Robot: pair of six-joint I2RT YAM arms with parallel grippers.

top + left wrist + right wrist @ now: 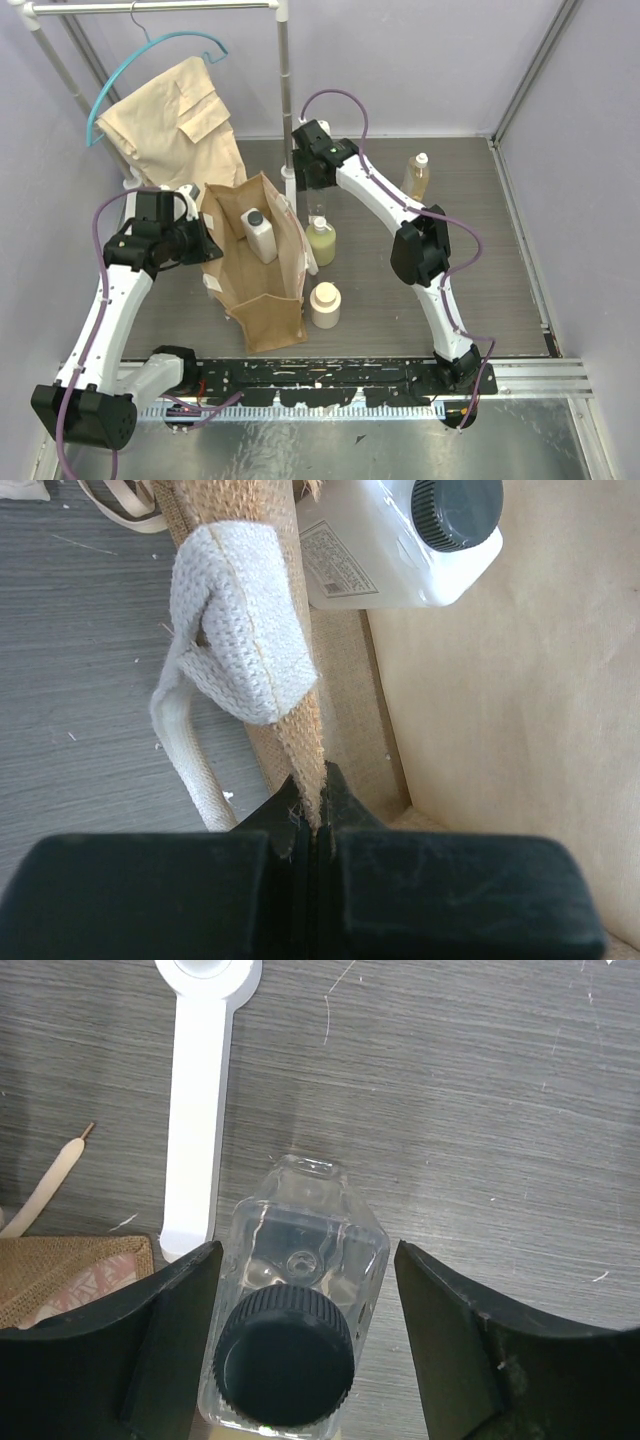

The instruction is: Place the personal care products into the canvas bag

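The tan canvas bag (262, 300) stands open at centre-left. My left gripper (207, 240) is shut on its left rim; the left wrist view shows the jaws (315, 815) pinching the woven edge (290, 670) below the pale strap patch (240, 630). The white bottle with dark cap (260, 234) lies inside the bag (400, 550). My right gripper (314, 178) is open and straddles the clear bottle with dark cap (300, 1280) without touching it. The yellow-green bottle (320, 243), the squat cream bottle (325, 305) and the amber bottle (416, 175) stand on the table.
A clothes rack pole (285, 90) stands just behind the bag, its white foot (195, 1110) close to the clear bottle. A beige garment (175, 125) hangs on a teal hanger at the back left. The bag's corner (70, 1270) is left of my right fingers.
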